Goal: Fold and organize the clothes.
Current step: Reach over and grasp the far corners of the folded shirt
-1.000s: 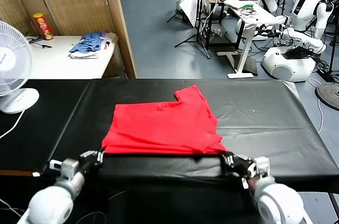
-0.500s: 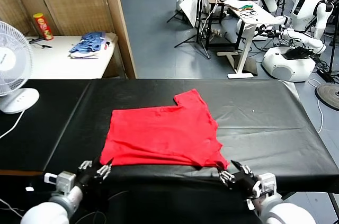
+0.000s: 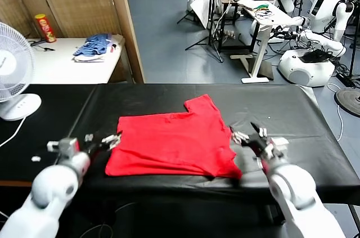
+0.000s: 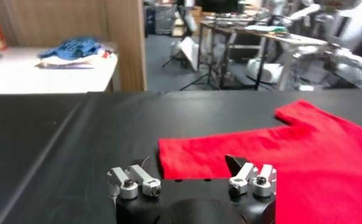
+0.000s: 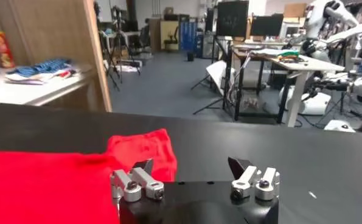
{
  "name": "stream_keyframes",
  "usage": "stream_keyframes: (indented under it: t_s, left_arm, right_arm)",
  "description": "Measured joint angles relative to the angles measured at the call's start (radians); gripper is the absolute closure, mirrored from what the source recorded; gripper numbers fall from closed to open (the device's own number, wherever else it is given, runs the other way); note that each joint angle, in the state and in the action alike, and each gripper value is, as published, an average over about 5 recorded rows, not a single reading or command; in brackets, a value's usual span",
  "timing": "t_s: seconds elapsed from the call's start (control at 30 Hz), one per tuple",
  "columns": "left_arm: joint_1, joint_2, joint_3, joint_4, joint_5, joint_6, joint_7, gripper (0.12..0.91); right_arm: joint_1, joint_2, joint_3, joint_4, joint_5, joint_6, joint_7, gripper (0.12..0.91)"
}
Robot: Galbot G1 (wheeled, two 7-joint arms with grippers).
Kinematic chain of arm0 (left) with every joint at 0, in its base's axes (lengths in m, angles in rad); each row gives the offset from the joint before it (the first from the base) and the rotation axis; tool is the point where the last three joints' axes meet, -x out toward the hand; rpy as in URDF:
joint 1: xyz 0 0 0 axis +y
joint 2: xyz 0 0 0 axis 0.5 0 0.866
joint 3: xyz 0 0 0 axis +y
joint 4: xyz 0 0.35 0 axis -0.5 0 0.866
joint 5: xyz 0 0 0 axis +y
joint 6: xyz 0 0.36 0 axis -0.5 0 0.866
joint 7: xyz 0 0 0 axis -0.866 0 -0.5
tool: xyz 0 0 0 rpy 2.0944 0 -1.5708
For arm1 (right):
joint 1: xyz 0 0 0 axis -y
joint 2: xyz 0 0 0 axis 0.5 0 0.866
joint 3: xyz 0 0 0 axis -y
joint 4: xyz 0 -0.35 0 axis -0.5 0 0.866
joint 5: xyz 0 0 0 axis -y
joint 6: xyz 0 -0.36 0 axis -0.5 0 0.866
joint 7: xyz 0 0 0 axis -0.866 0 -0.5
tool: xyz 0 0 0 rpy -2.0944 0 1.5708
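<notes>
The bright red folded cotton T-shirt [image 3: 174,143] lies flat on my black counter [image 3: 281,114]. My left gripper [image 3: 104,140] and right gripper [image 3: 246,134] flank it, jaws released, holding nothing.

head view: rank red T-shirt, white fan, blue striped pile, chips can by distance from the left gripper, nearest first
From the left gripper, open at the shirt's left edge:
1. Red T-shirt, just to its right on the black table.
2. White fan, at the table's far left.
3. Blue striped pile, on the white table behind.
4. Chips can, same white table, farther back left.
</notes>
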Motion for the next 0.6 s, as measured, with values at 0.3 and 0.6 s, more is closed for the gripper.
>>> stream_keyframes:
  t_s: [0.3, 0.6]
  left_arm:
    - [-0.18, -0.033, 0.086, 0.216, -0.028, 0.052, 0.018, 0.232]
    - [-0.202, -0.036, 0.11, 0.252, -0.022, 0.084, 0.038, 0.3]
  right_arm:
    - [0.168, 0.072, -0.046, -0.242, 0.043, -0.038, -0.014, 0.227]
    - [0.229, 0.125, -0.056, -0.381, 0.019, -0.041, -0.063, 0.419]
